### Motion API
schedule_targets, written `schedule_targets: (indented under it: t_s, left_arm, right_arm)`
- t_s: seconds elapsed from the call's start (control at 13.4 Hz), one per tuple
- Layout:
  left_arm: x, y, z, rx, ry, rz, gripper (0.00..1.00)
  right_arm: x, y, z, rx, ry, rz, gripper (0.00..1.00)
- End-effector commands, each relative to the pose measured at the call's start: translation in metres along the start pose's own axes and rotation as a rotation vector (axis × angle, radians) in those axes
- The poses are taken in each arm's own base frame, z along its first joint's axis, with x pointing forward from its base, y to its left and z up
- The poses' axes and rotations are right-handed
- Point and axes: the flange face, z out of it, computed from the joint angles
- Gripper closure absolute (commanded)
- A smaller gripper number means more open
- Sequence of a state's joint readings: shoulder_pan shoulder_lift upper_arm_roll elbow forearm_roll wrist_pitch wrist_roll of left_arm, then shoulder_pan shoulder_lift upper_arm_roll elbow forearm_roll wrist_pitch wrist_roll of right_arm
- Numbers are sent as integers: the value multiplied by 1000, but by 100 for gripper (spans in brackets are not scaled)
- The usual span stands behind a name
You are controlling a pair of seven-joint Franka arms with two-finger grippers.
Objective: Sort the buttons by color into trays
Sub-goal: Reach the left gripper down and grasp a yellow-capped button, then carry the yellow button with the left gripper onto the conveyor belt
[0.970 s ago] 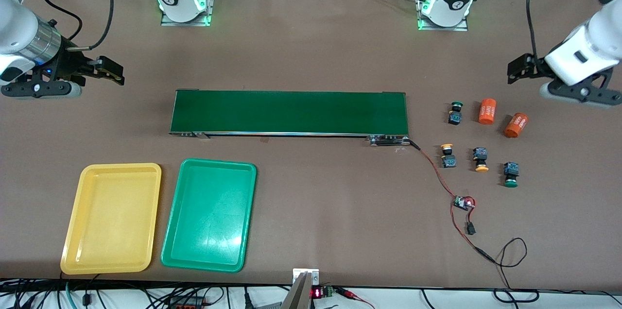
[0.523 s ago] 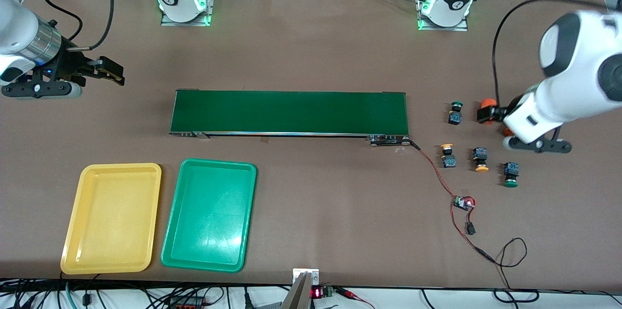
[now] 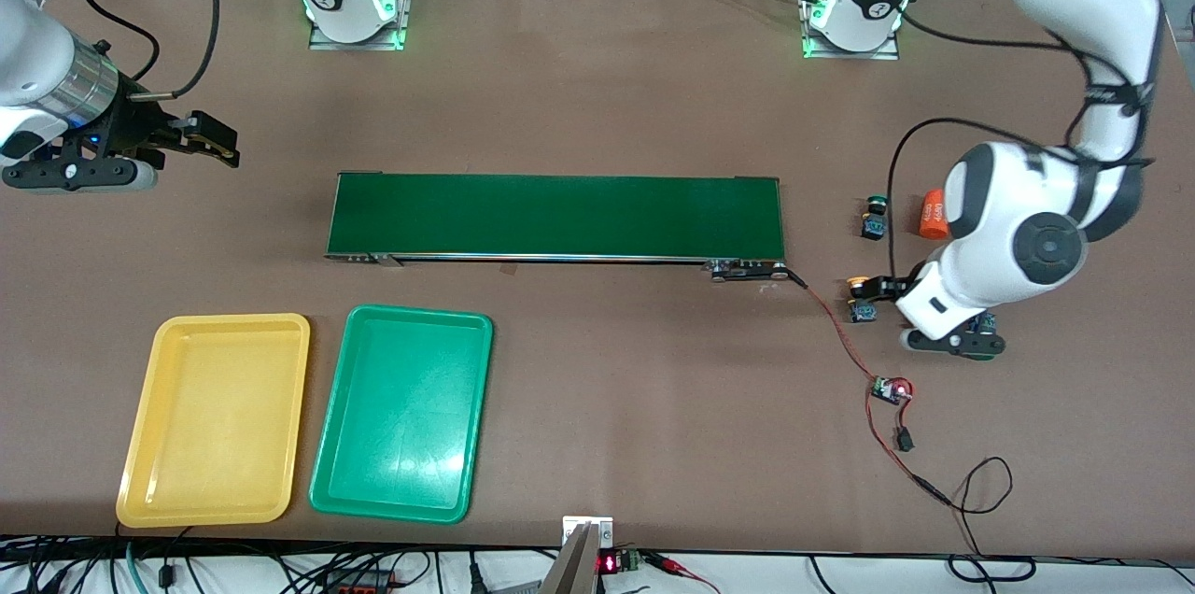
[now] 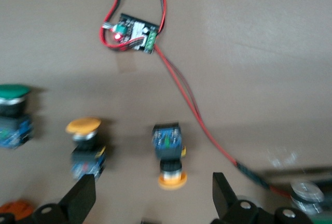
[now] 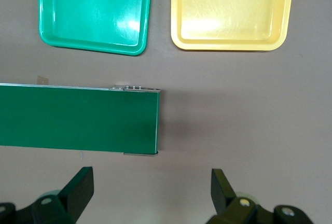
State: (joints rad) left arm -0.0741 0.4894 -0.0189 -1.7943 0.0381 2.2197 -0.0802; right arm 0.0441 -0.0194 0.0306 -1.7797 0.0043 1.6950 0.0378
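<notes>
**Left gripper over the buttons, trays bare**

We begin at the right arm's end of the surface [image 3: 597, 99]. The right gripper [image 5: 150, 195] hangs over bare surface, fingers [image 5: 80, 187] spread wide and holding nothing; this arm waits. Nearer the front camera lie the yellow tray [image 3: 217, 418] and, just beside it, the green tray [image 3: 403, 414], apart from each other.

We note the conveyor belt [image 3: 555, 217] along the middle of the surface, farther from the camera than both trays.

Toward the left arm's end we find the buttons. One green button [image 3: 875, 218] stands near an orange cylinder [image 3: 932, 214]. A yellow button [image 3: 860, 300] lies nearer the camera. In the left wrist view we see two yellow buttons [image 4: 85, 146] [image 4: 170, 156] and a green button [image 4: 13, 114] on the surface, apart from one another.

The left gripper [image 4: 153, 199] is over this group, fingers [image 4: 79, 199] released, one to each side of a yellow button, gripping nothing. A small circuit board [image 3: 892, 389] with red wires [image 3: 845, 342] lies nearer the camera.
</notes>
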Motion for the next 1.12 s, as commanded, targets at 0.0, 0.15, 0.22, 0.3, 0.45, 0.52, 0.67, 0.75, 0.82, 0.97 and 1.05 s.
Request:
schedule_targets:
  t_s: [0.0, 0.15, 0.22, 0.3, 0.45, 0.52, 0.67, 0.75, 0.82, 0.97, 1.05]
  left_arm:
    - [-15, 7, 43, 3, 76, -34, 1]
    - [-23, 8, 72, -3, 86, -52, 5]
    - [-26, 8, 78, -3, 76, -62, 10]
    - [-27, 7, 86, -2, 63, -66, 14]
    - [-33, 7, 100, 0, 34, -74, 39]
    - [-34, 8, 105, 0, 26, -75, 53]
    - [-30, 7, 88, -1, 46, -60, 73]
    - [-28, 6, 69, -1, 68, -54, 77]
    - [-30, 10, 42, 6, 69, -12, 79]
    - [-46, 43, -1, 13, -6, 47, 79]
    - [-57, 74, -21, 8, -24, 52, 79]
  right_arm:
    - [0, -4, 1, 11, 16, 12, 0]
    - [1, -4, 1, 11, 19, 11, 0]
    - [1, -4, 1, 12, 23, 11, 0]
    - [1, -4, 1, 12, 25, 13, 0]
    - [1, -4, 2, 11, 22, 11, 0]
    - [1, -4, 2, 10, 22, 11, 0]
    - [1, -4, 2, 10, 22, 11, 0]
    - [1, -5, 2, 10, 22, 8, 0]
    - [1, -6, 2, 10, 22, 6, 0]
    - [1, -7, 2, 10, 20, 5, 0]
    - [1, -7, 2, 11, 20, 5, 0]
